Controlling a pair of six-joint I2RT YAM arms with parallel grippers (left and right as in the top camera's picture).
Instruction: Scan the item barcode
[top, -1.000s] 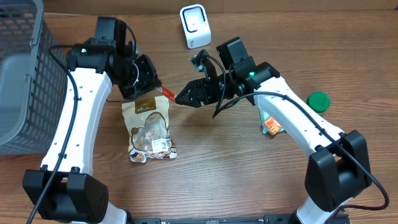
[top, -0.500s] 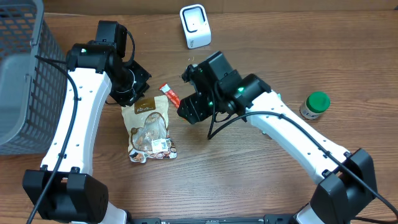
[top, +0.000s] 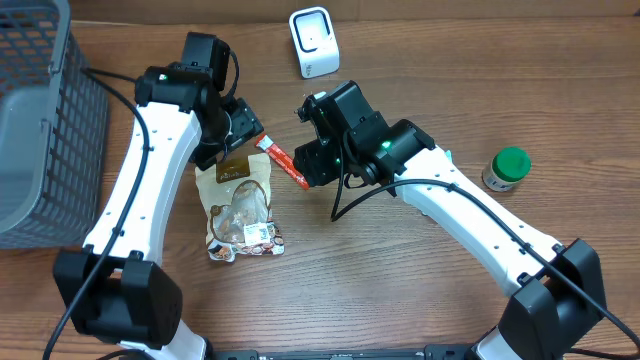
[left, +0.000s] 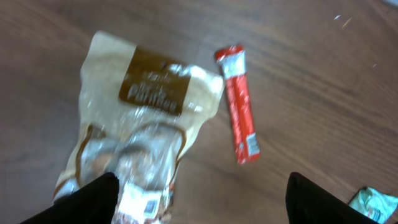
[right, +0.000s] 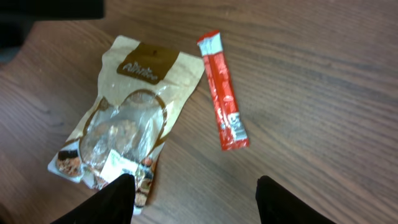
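My left gripper had let go the stick packet; it lay mid table, just beside the snack bag. It and my right gripper stood spread, empty. Packet light, limp, probably slick: I'd pinch a sealed end.

**Change over the last second.** Your left gripper, a second ago clamped on the red stick packet, now stands with its jaws wide. The packet has dropped flat onto the table, at 1 o'clock from the snack pouch. Your right gripper, then level and pointing toward 9 o'clock, now looks down over the packet.
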